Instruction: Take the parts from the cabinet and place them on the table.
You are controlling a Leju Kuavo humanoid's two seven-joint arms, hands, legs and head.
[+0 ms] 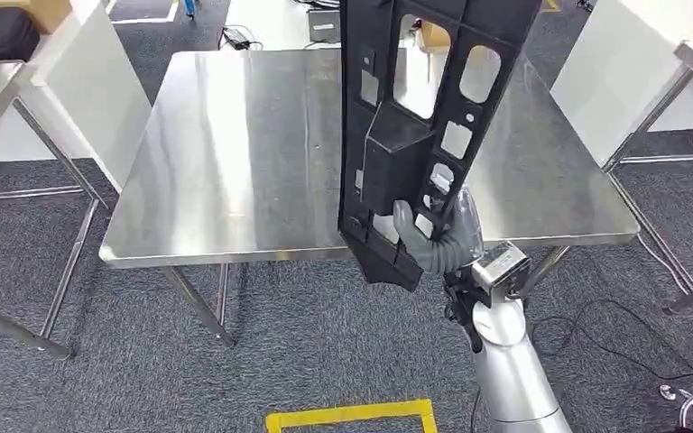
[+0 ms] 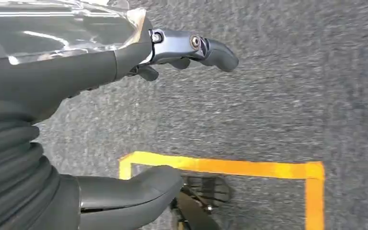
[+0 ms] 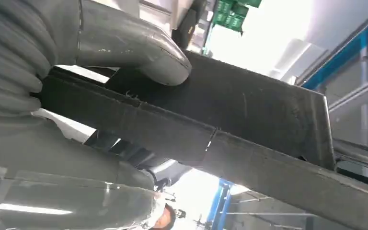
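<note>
The part [image 1: 420, 135] is held upright in the right hand [image 1: 442, 236] before the table's [image 1: 235, 162] near edge; tape [image 1: 352, 415] is laid on the floor nearer.

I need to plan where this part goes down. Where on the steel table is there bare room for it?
The square stainless-steel table shows bare metal from its left edge across to the large black plastic panel with cut-outs, which the right hand holds upright over the right half. A narrower bare strip runs beyond the panel to the right edge. What lies directly behind the panel is hidden.
</note>
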